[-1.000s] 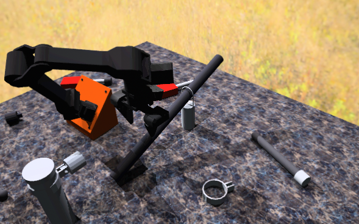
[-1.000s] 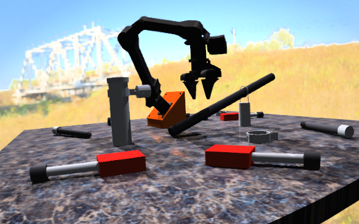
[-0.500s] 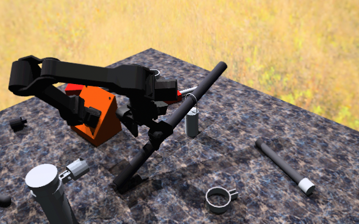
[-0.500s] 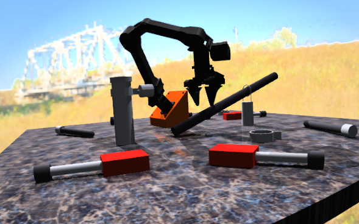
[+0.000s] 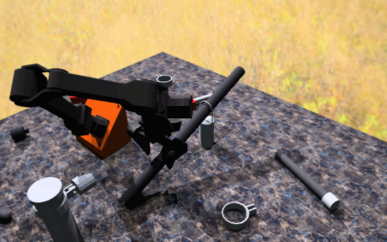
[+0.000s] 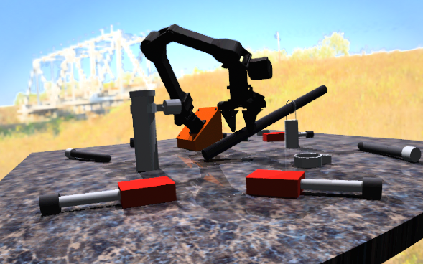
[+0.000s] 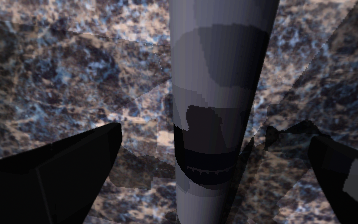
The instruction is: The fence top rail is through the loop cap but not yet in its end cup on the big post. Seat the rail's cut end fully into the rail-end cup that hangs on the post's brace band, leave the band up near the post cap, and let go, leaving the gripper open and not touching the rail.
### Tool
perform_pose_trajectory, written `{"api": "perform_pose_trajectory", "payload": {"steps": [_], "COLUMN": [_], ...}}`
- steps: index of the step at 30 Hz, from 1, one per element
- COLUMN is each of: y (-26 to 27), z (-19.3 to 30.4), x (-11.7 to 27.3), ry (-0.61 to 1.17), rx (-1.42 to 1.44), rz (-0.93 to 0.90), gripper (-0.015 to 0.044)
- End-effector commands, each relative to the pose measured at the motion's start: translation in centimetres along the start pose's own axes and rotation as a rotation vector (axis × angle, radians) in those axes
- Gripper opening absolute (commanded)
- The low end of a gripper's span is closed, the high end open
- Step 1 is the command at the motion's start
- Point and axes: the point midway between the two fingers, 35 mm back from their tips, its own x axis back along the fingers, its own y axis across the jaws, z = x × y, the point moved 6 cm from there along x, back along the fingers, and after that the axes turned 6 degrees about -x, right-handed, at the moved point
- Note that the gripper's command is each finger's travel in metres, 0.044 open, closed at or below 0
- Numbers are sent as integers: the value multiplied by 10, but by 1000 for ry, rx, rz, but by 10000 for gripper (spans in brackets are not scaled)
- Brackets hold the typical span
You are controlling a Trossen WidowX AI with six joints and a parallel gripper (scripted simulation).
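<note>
The dark rail [image 5: 225, 89] [image 6: 278, 116] [image 7: 220, 55] slants through the wire loop above the short grey post [image 5: 207, 133] [image 6: 291, 133]. Its low end is at or near the table, apart from the big post [image 5: 45, 190] [image 6: 145, 140]. The grey rail-end cup [image 5: 84, 184] [image 6: 172, 107] hangs empty on the band, close under the post cap, higher than the rail's low end. My gripper [image 5: 159, 160] [image 6: 242, 130] [image 7: 212, 138] is open over the lower part of the rail. In the wrist view the rail runs between the spread fingers, with gaps both sides. How deep the tips reach is unclear.
The orange arm base [image 5: 104, 131] [image 6: 202, 133] stands behind the gripper. A loose ring clamp [image 5: 235, 227] [image 6: 307, 161] and a white-capped bar [image 5: 301, 174] [image 6: 386, 148] lie on the table. Two red blocks with rods [image 6: 146, 191] [image 6: 275, 184] lie at the front of the exterior view.
</note>
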Motion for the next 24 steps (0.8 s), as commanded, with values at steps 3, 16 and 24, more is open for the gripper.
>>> {"api": "perform_pose_trajectory", "payload": {"steps": [3, 16, 24], "y": [1, 2, 2], "z": [1, 2, 3], "x": [-12, -32, -35], "ry": [7, 10, 10], "rx": [7, 7, 7], "rz": [-3, -3, -3], "gripper": [440, 440, 309]}}
